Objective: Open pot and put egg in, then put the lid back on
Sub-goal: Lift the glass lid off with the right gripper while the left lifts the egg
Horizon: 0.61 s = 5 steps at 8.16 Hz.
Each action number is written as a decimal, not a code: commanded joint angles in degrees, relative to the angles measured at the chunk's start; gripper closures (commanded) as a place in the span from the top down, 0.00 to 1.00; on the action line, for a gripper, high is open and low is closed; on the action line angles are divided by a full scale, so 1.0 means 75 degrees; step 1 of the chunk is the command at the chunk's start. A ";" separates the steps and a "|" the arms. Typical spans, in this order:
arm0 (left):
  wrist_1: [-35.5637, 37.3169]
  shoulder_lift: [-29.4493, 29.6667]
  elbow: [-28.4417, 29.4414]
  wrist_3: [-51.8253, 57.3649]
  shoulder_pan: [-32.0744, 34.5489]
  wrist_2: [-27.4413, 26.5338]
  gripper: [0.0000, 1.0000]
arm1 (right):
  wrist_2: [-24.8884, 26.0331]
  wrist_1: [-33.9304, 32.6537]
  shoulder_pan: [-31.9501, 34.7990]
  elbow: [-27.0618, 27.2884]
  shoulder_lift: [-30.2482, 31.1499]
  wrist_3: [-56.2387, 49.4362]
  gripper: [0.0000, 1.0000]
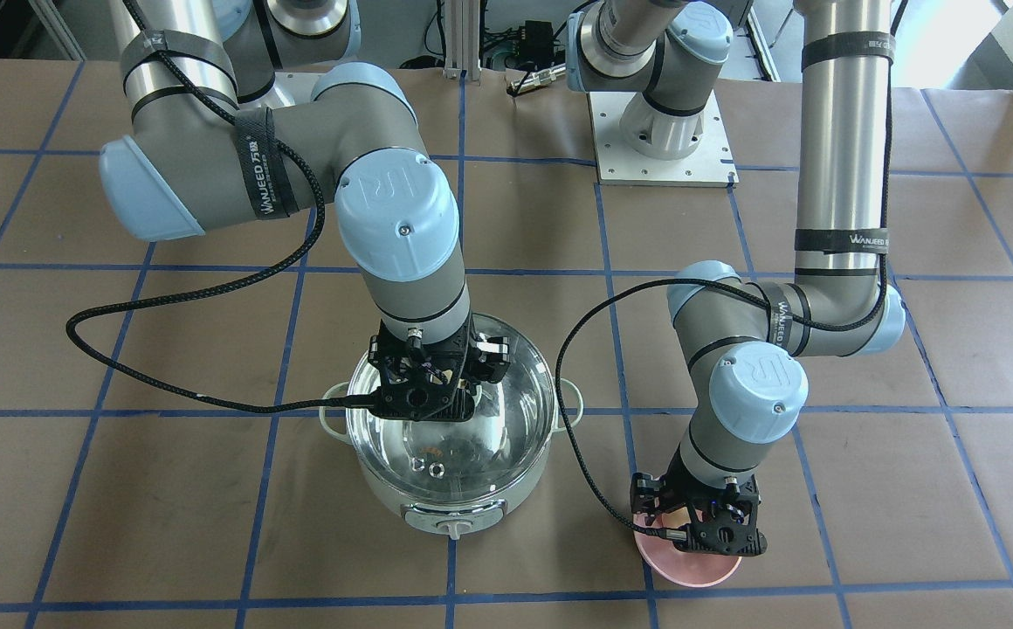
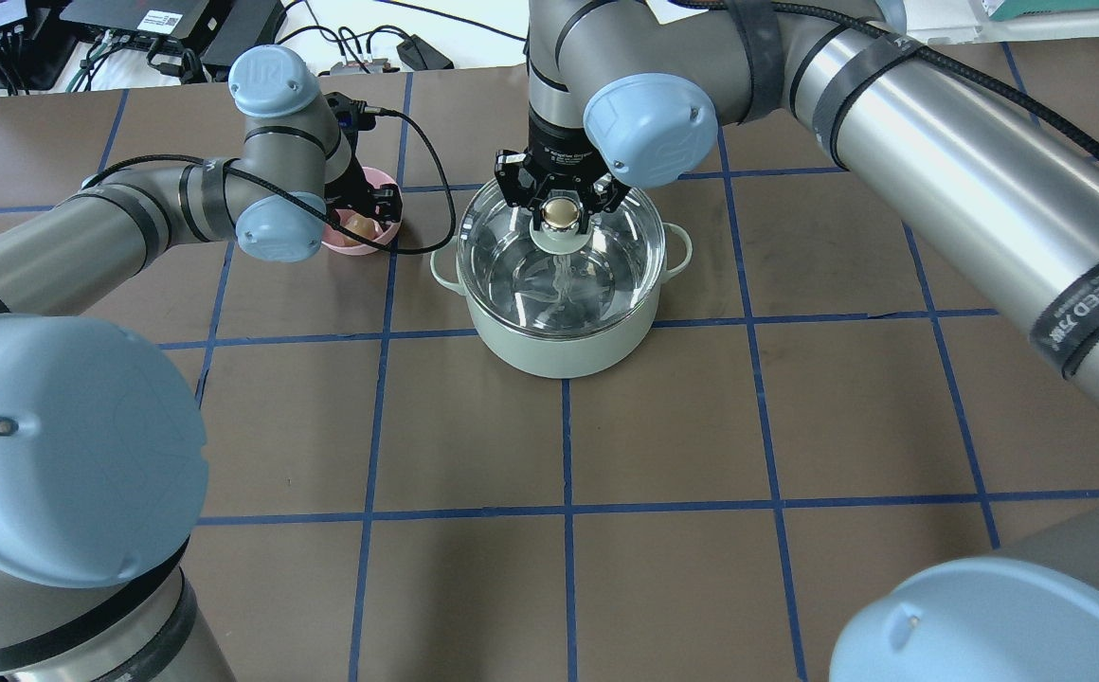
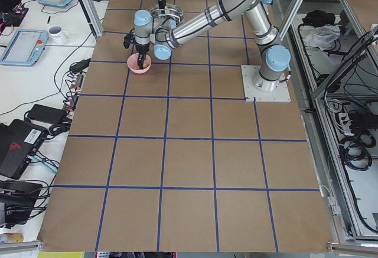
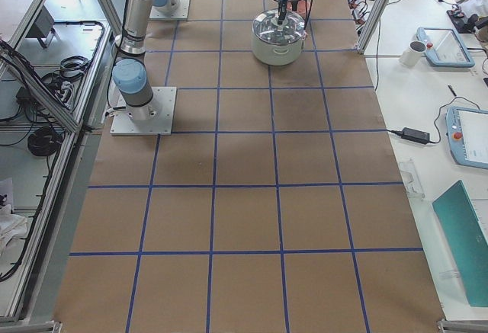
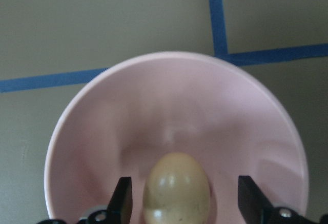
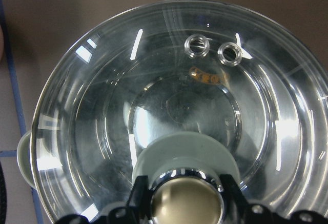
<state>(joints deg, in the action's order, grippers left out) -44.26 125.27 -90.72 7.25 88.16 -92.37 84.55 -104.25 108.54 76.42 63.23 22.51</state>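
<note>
The mint-green pot stands mid-table with the clear glass lid on it. My right gripper is over the pot's middle. In the right wrist view its fingers press both sides of the lid's tan knob; the lid rests on the rim. The brown-tan egg lies in a pink bowl to the pot's left. My left gripper is down in the bowl, open, one finger on each side of the egg with gaps.
The pot's control knob faces away from the robot. The right arm's cable hangs beside the pot. The pink bowl is close to the pot's left handle. Brown paper with blue tape lines covers the table.
</note>
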 commanded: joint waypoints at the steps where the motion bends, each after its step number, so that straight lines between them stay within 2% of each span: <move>1: -0.0005 0.0032 0.0015 0.0239 -0.0012 0.0011 0.63 | 0.0000 0.0549 -0.0012 -0.0018 0.0636 -0.0256 0.00; 2: -0.0005 0.0032 0.0003 0.0298 -0.0012 0.0000 0.61 | 0.0058 0.0715 -0.0093 -0.0007 0.0952 -0.0479 0.00; 3: -0.0005 0.0032 0.0014 0.0299 -0.0012 -0.0001 0.54 | 0.0093 0.0879 -0.0198 0.0040 0.1211 -0.0690 0.00; 4: -0.0005 0.0021 0.0015 0.0299 -0.0012 -0.0001 0.30 | 0.0059 0.1101 -0.0466 0.0040 0.1387 -0.0866 0.00; 5: -0.0005 0.0020 0.0015 0.0287 -0.0012 -0.0012 0.12 | 0.0047 0.1347 -0.0898 0.0052 0.1691 -0.0926 0.00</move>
<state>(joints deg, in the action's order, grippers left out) -44.30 125.46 -90.63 9.41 88.07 -92.37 85.03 -97.31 106.22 76.65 72.27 17.27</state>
